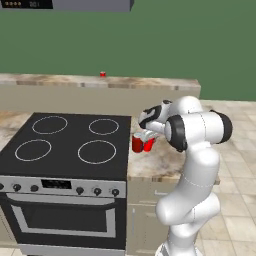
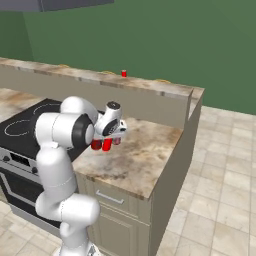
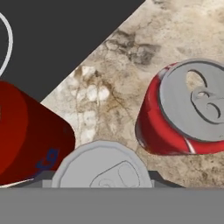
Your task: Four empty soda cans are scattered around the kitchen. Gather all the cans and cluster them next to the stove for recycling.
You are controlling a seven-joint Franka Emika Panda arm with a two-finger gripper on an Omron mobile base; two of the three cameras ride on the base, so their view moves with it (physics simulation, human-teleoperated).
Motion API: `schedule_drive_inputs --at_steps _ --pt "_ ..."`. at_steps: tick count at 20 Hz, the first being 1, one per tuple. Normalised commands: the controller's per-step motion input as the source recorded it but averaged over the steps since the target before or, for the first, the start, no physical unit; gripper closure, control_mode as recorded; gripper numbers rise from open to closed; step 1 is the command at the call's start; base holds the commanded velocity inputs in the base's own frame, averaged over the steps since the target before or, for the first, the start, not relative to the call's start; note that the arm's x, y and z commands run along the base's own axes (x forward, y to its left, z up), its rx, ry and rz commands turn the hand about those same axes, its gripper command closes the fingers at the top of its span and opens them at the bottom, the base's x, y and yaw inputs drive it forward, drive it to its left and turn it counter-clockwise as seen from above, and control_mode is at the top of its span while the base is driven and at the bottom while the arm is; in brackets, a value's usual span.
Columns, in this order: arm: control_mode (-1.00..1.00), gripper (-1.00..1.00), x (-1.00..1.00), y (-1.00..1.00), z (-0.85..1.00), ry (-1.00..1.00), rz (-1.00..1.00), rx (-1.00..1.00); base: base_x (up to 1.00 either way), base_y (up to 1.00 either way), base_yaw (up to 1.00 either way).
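Two red soda cans stand close together on the tan counter just right of the black stove [image 1: 70, 145]. My gripper [image 3: 101, 184] holds another soda can [image 3: 101, 168]; its grey lid sits between my dark fingertips [image 3: 47, 184], which hug its sides. A second can [image 3: 183, 109] stands to its right and a third [image 3: 30, 135] to its left at the stove's edge. From the base views the gripper [image 1: 145, 136] [image 2: 113, 136] hangs over the cluster [image 1: 137, 145] [image 2: 107, 145]. Another small red can [image 1: 102, 74] [image 2: 124, 73] stands far off on the raised back ledge.
The raised stone ledge [image 1: 150, 85] runs behind the stove and counter. The counter [image 2: 140, 155] stretches right of the cans to its edge, with beige cabinets below and tiled floor [image 2: 220, 190] beyond. A dark hood [image 1: 65, 4] hangs above the stove.
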Motion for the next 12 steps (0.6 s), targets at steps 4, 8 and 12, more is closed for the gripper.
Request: schedule_drive_inputs --at_steps 4,8,12 --pt "-1.0 1.0 0.06 -0.12 -0.2 0.03 0.07 -0.02 0.0 0.0 0.0" --pt "-1.0 1.0 0.02 -0.11 -0.17 0.08 0.01 -0.08 0.0 0.0 0.0" --pt "-1.0 1.0 0.02 -0.19 -0.23 0.01 0.01 -0.12 0.0 0.0 0.0"
